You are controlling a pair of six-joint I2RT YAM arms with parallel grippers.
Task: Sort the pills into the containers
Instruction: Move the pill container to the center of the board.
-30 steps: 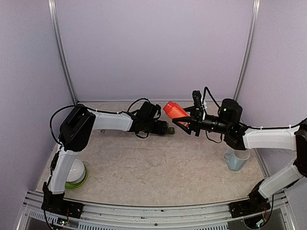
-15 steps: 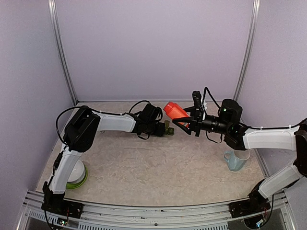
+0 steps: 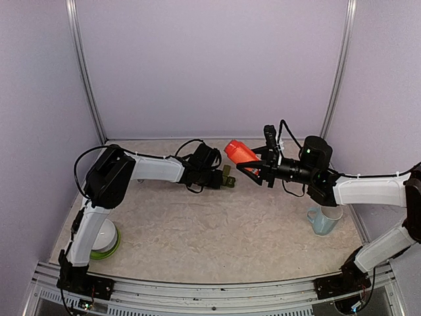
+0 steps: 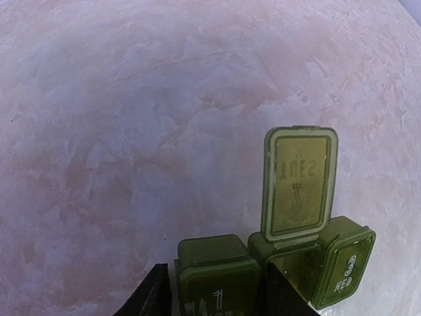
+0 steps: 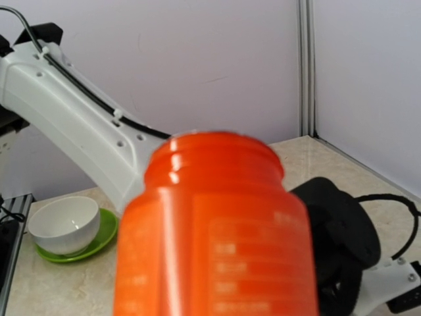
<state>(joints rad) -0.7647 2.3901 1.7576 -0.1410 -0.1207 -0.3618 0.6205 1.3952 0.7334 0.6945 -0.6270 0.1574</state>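
The containers point(image 4: 342, 258) are a dark green strip of three joined compartments on the table, and the middle lid point(image 4: 299, 187) stands open. My left gripper point(image 4: 220, 293) straddles the end compartment marked 1. A thin gap shows beside its left finger point(image 4: 156, 297). From above, the containers point(image 3: 228, 176) sit at the tip of the left gripper point(image 3: 220, 178). My right gripper point(image 3: 256, 168) is shut on an orange-red bottle point(image 3: 238, 152), tilted with its open mouth toward the containers. The bottle point(image 5: 214, 230) fills the right wrist view and hides the fingers. No pills are visible.
A white bowl on a green saucer point(image 3: 103, 241) sits at the near left by the left arm's base, and shows as the bowl point(image 5: 66, 224) in the right wrist view. A pale blue mug point(image 3: 323, 220) stands at the right under the right arm. Purple walls enclose the table.
The left gripper's jaws have narrowed around the end compartment, and the left arm has shifted slightly. The right arm and the bottle have not moved.
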